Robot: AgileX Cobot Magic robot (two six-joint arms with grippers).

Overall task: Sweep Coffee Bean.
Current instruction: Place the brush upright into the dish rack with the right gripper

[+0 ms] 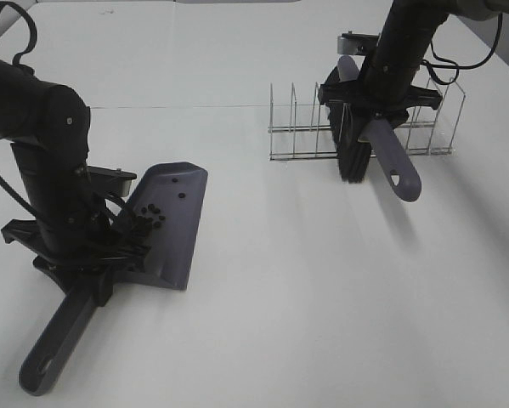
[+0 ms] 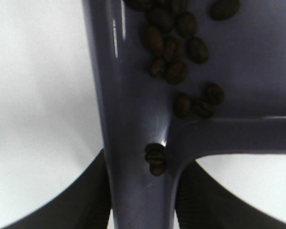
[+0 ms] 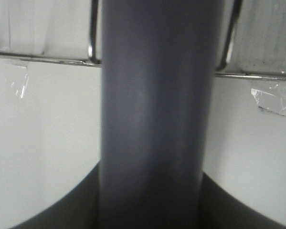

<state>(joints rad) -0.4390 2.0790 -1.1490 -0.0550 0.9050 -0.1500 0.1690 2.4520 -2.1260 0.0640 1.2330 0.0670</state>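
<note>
A grey-purple dustpan (image 1: 176, 223) lies flat on the white table at the left, with coffee beans (image 1: 149, 217) gathered in its back part. My left gripper (image 1: 93, 265) is shut on the dustpan's handle (image 1: 59, 340). In the left wrist view most of the beans (image 2: 174, 47) lie farther up on the pan (image 2: 128, 119), beyond my dark fingers, with a couple near where it meets the handle. At the far right, my right gripper (image 1: 375, 100) is shut on a brush handle (image 1: 392, 163). Its black bristles (image 1: 353, 161) hang at the wire rack. The right wrist view is filled by that handle (image 3: 150, 119).
A wire rack (image 1: 281, 144) with upright dividers stands at the back right, and the brush sits among its wires. Its rails (image 3: 42, 58) cross behind the handle in the right wrist view. Black cables trail from both arms.
</note>
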